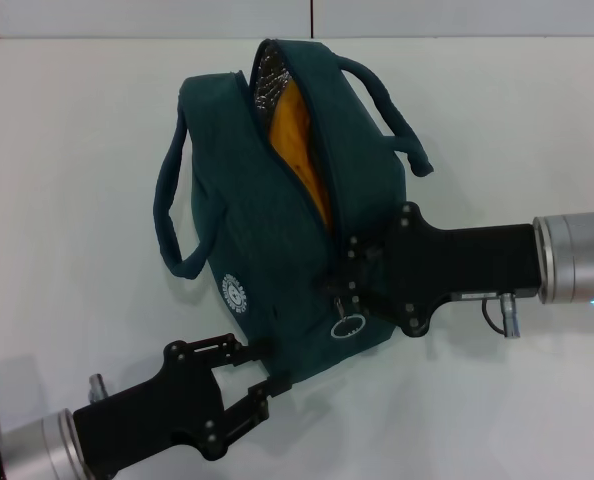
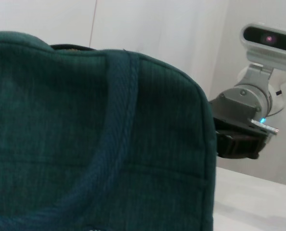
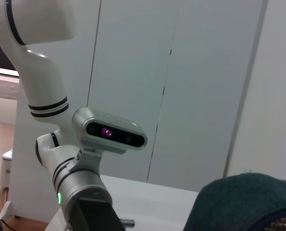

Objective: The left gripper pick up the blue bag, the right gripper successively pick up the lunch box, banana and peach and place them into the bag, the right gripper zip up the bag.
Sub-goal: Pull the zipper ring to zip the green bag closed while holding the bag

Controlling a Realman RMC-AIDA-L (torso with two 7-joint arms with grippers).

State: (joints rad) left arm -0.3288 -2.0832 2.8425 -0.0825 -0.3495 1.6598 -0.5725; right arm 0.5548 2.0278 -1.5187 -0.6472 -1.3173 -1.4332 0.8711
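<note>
The blue bag lies on the white table, its zip open along the top. Something orange-yellow shows inside against silver lining; I cannot tell whether it is the lunch box. Banana and peach are hidden. My left gripper is shut on the bag's near corner. From the right, my right gripper is closed at the near end of the zip, above a hanging ring pull. The bag fills the left wrist view, and its edge shows in the right wrist view.
Two carry handles flop over the bag's sides. The right arm shows beyond the bag in the left wrist view. The left arm shows in the right wrist view. White wall panels stand behind the table.
</note>
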